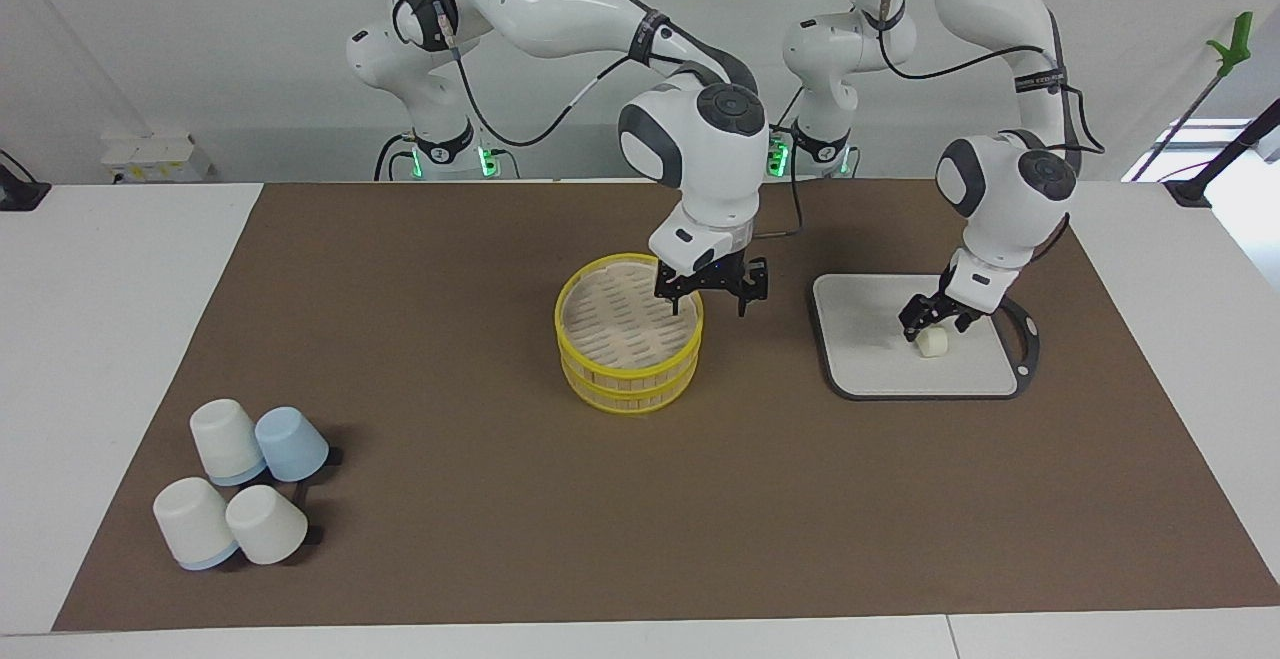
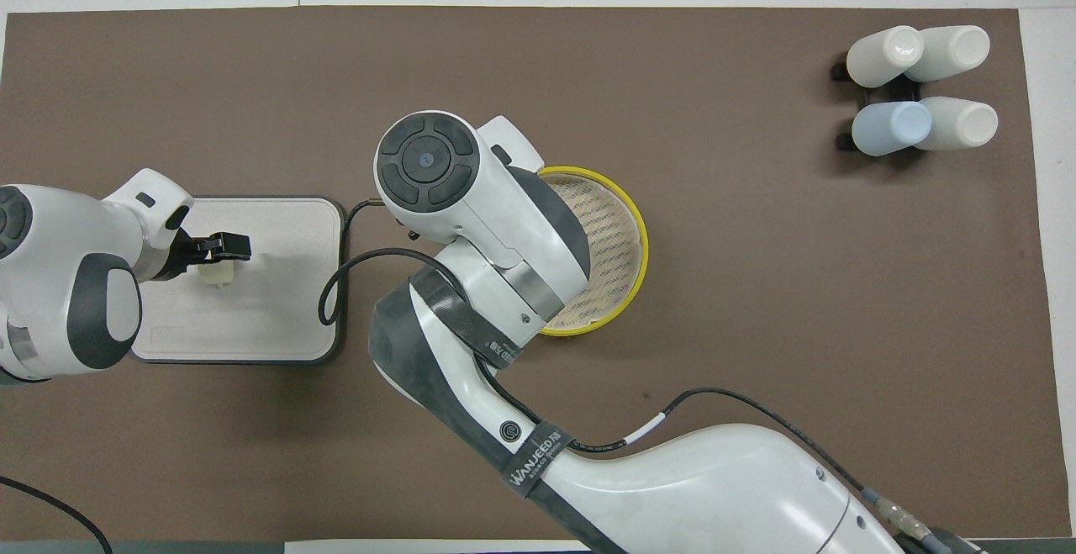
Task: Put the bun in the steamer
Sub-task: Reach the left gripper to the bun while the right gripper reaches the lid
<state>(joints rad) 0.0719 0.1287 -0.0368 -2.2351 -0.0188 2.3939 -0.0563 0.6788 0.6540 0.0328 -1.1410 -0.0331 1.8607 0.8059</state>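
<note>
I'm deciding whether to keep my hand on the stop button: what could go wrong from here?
1. The left gripper, open, sits low over the small bun on the grey board; closing off-centre may push the bun away instead of gripping it.
2. The right gripper, open, hovers above the steamer rim at the board's end; it may bump or tip the stacked tiers.
3. That arm may also block the bun's way in.
</note>
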